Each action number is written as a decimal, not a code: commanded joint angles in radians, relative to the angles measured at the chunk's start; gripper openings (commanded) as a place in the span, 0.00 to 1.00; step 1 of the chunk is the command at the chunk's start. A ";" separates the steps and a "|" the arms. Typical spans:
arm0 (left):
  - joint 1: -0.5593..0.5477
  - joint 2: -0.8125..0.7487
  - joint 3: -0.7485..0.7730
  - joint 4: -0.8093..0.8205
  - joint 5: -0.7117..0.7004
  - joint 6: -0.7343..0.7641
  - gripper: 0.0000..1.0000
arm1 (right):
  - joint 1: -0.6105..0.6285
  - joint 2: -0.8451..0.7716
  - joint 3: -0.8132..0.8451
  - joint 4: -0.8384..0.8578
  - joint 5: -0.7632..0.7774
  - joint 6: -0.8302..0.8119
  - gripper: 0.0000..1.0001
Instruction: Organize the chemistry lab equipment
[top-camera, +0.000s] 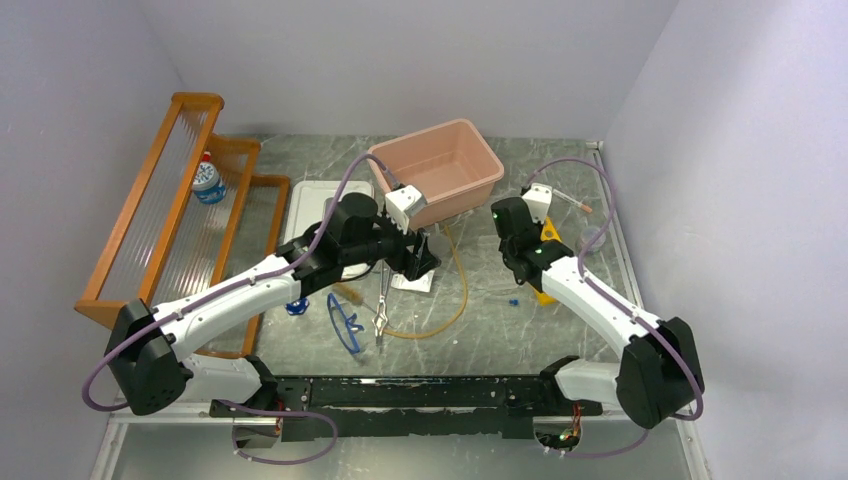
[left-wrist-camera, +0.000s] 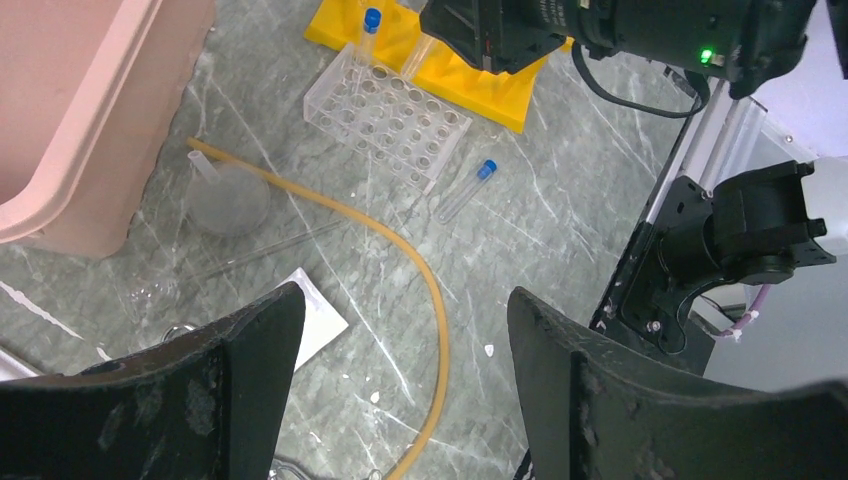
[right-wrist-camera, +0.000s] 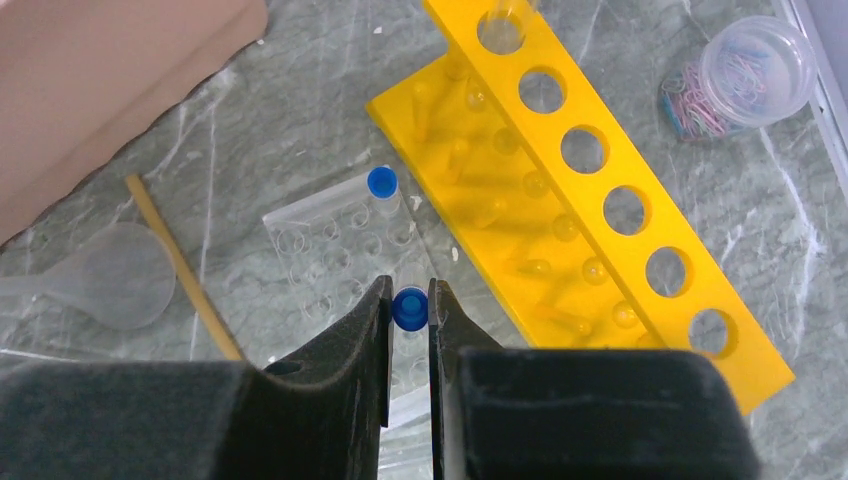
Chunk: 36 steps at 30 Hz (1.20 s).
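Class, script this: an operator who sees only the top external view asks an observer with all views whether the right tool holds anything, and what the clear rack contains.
Operator: From above I can't make out the right tool. Is it holding anything?
Observer: Yes. In the right wrist view it is shut on a small blue-capped tube.
Operator: And the clear rack?
Observer: One other capped tube stands upright in it, and the holes that show around it look empty.

Three blue-capped tubes (right-wrist-camera: 382, 185) (one lying loose), two racks (left-wrist-camera: 385, 110), one tan rubber tube (left-wrist-camera: 420, 270), one pink tub (top-camera: 440, 165)
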 joint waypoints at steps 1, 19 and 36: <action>0.003 -0.003 -0.014 0.044 -0.021 0.006 0.77 | -0.005 0.045 -0.005 0.122 0.052 -0.025 0.03; 0.011 0.031 -0.021 0.067 0.004 0.000 0.77 | -0.069 0.103 -0.020 0.164 -0.042 -0.040 0.03; 0.022 0.037 -0.024 0.068 0.006 -0.010 0.77 | -0.097 0.194 0.007 0.147 -0.103 -0.072 0.12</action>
